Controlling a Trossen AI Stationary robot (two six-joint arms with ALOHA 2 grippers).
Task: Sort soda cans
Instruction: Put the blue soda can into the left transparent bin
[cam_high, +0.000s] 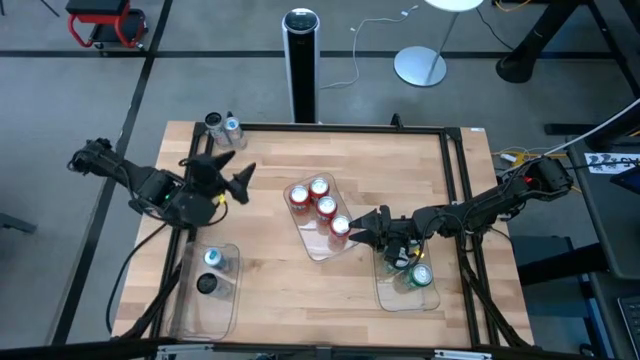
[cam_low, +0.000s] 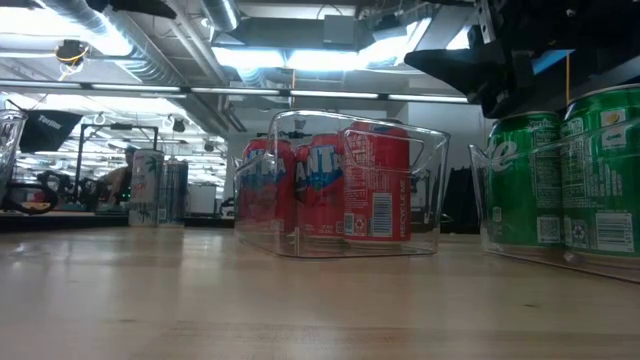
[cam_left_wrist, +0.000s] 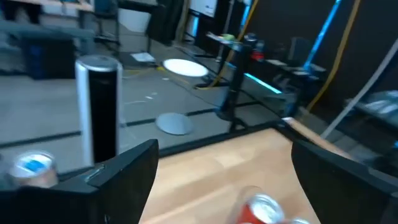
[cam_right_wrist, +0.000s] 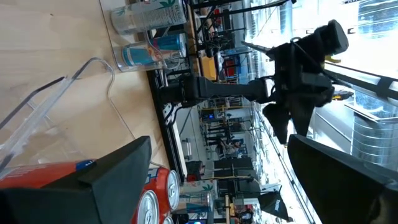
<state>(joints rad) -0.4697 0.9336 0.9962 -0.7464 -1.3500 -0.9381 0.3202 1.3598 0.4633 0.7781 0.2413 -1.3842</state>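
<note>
**Two silver cans left at the far corner**

Green cans (cam_low: 565, 180) fill the foreground of the low view, standing upright in the clear tray (cam_high: 385, 292) under my right arm. Four red cans (cam_high: 322, 206) stand in the middle tray (cam_high: 297, 226), and two silver cans with blue marks sit in the left tray (cam_high: 188, 318) near the front edge. The last two loose silver cans (cam_high: 224, 128) stand upright on the bare wood at the far left corner of the table (cam_high: 400, 160), touching or nearly touching each other.

My left gripper (cam_high: 232, 176) hangs in the air with its fingers spread wide and nothing between them. The loose pair lies just beyond it toward the far edge and slightly to its left; one blue-topped can shows at the edge of my left wrist view. My right gripper (cam_high: 362, 224), likewise spread and empty, hovers beside the nearest red can, well apart from that corner.

I judge the left arm to be the one for this reach. The cans stand with their long axes vertical, so I would swing toward the far edge and close on the nearer can's side, keeping my outer finger from knocking its neighbour.
</note>
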